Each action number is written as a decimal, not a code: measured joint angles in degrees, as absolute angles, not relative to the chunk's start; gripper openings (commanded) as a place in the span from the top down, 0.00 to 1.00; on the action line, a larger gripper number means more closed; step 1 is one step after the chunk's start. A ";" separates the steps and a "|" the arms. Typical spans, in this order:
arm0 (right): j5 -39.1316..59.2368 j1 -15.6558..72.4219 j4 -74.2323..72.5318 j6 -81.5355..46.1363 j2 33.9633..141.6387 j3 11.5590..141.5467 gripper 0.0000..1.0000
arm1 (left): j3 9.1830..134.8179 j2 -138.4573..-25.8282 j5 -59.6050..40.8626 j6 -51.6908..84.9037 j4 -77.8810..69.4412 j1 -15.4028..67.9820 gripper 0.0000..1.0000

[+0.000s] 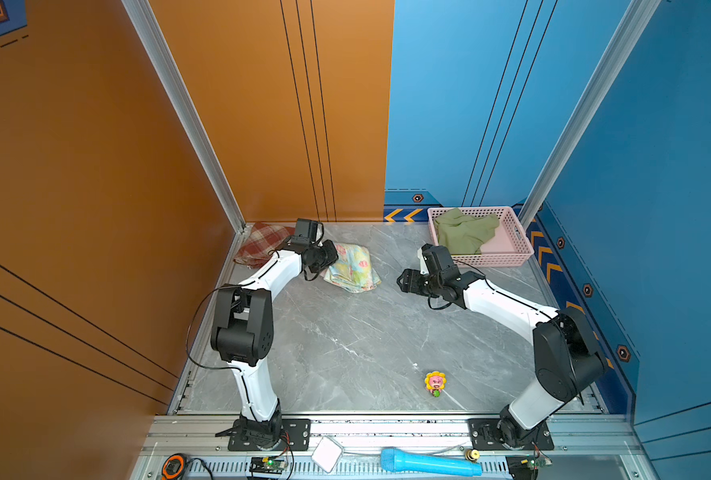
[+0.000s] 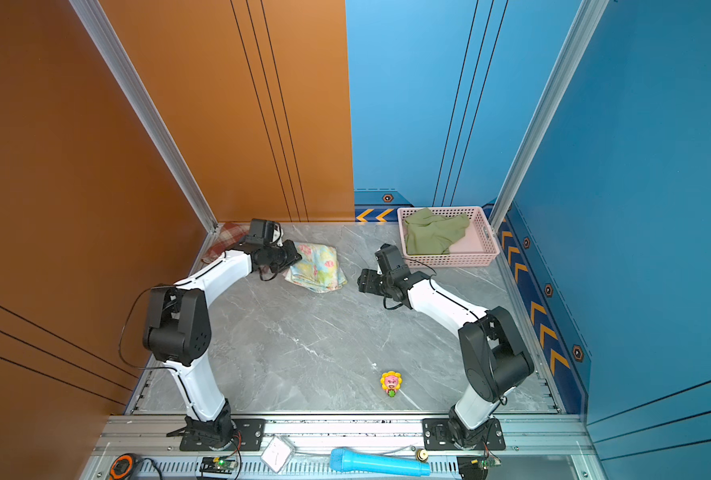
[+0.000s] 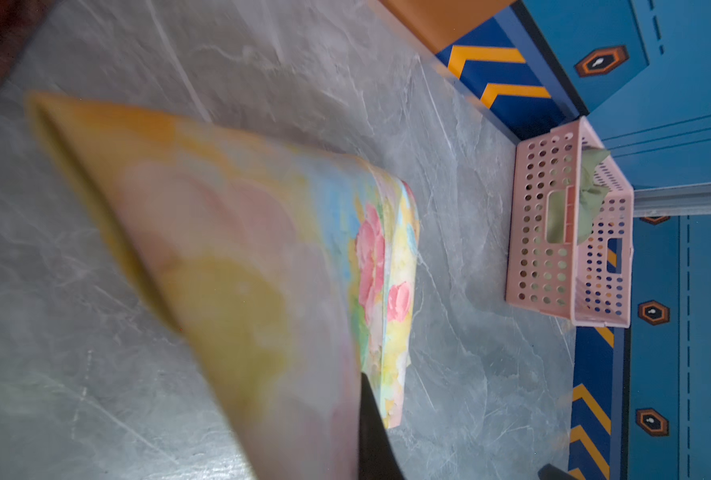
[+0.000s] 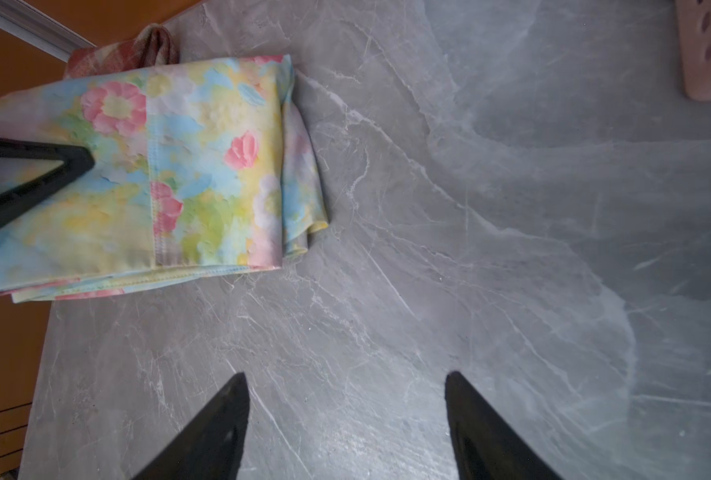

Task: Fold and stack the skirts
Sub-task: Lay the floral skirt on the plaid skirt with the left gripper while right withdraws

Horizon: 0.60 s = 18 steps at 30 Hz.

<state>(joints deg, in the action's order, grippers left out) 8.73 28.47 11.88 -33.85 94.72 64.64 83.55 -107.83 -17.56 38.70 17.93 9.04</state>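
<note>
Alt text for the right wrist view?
A folded floral skirt lies on the grey marble table, the left gripper shut on one edge. The right gripper hangs open over bare tabletop, holding nothing. A plaid skirt peeks out behind it; a corner of the pink basket shows.

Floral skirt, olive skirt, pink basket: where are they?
floral skirt (image 1: 354, 268), in a top view, folded middle.
olive skirt (image 1: 464, 235), in a top view, crumpled middle.
pink basket (image 1: 503, 259), in a top view, front wall.

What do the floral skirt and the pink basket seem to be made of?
The floral skirt: thin, smooth woven cloth, perhaps satiny; it drapes in soft folds with stitched hems. The pink basket: rigid moulded plastic, matte, judging by its straight walls and even round holes.
</note>
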 measured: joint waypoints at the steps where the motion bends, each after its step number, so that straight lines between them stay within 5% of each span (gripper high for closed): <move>1: 8.73 28.47 12.10 -33.87 94.72 64.64 0.25 | 84.71 -108.01 -17.43 38.87 18.28 8.40 1.00; 18: 5.80 28.36 13.08 -33.89 94.72 63.24 0.25 | 108.05 -123.55 -19.38 50.26 11.77 -2.17 1.00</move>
